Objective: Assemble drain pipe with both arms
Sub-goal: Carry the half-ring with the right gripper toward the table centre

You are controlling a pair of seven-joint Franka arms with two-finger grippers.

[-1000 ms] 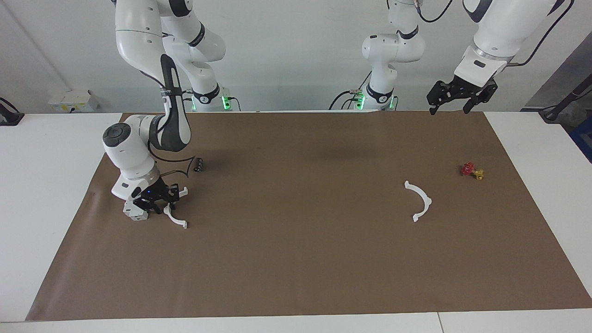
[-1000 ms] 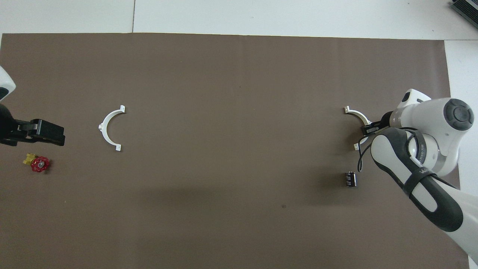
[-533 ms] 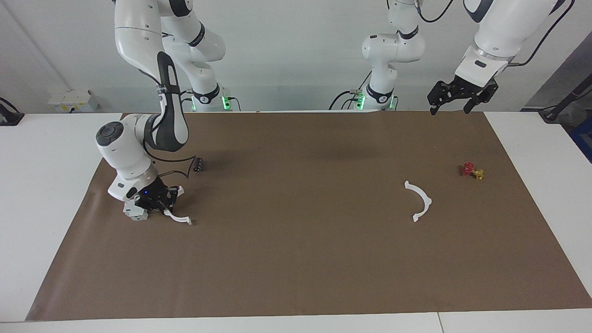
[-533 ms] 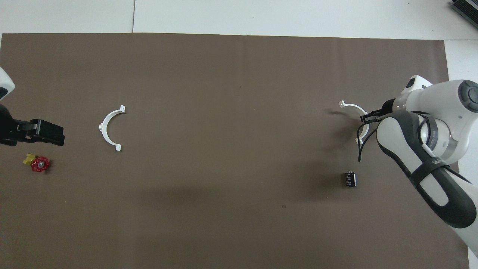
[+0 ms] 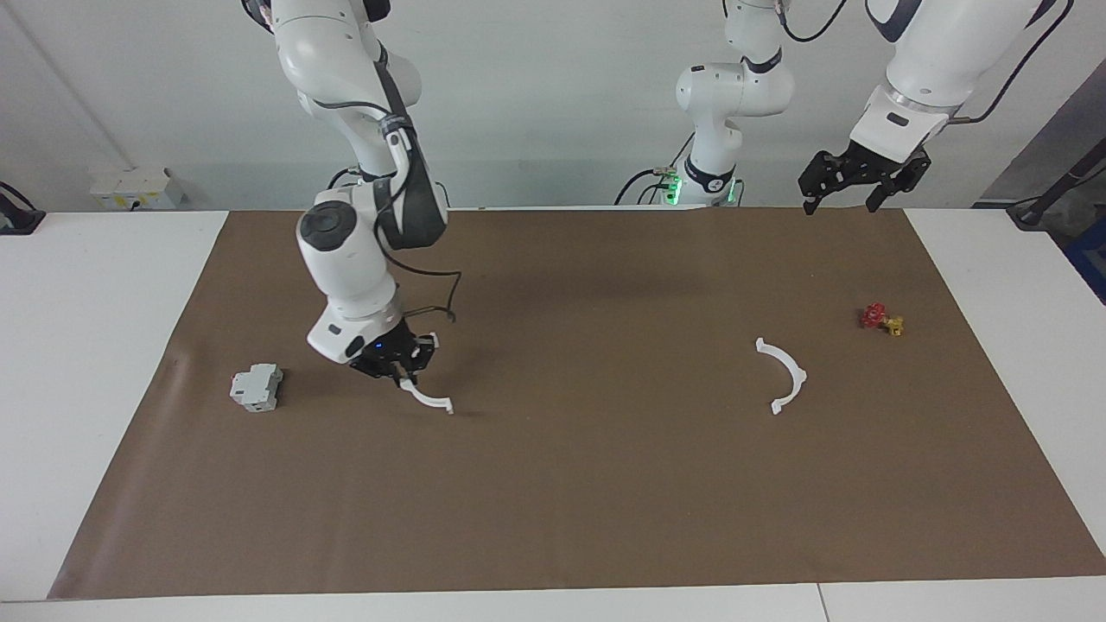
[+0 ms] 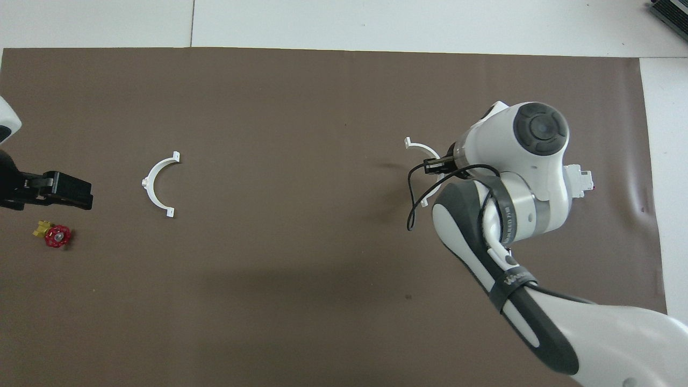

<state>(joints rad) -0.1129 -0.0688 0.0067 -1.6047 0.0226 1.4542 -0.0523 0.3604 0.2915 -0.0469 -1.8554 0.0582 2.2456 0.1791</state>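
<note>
My right gripper (image 5: 403, 370) is shut on one white half-ring (image 5: 429, 398) and holds it tilted just above the brown mat, between the grey-white block and the mat's middle. In the overhead view the right gripper (image 6: 436, 166) shows with both ends of the held half-ring (image 6: 415, 145) sticking out. The other half-ring (image 5: 785, 373) lies flat on the mat toward the left arm's end; it also shows in the overhead view (image 6: 156, 185). My left gripper (image 5: 851, 183) is open and empty, raised over the mat's edge; the overhead view shows it too (image 6: 54, 191). The left arm waits.
A grey-white boxy block (image 5: 257, 386) stands on the mat toward the right arm's end, partly covered by the arm in the overhead view (image 6: 581, 179). A small red and yellow valve (image 5: 880, 319) lies near the left arm's end (image 6: 54, 235). The black cylinder is hidden by the right arm.
My right gripper has lifted the half-ring away from beside the grey-white block and carried it toward the mat's middle. The left arm has not moved.
</note>
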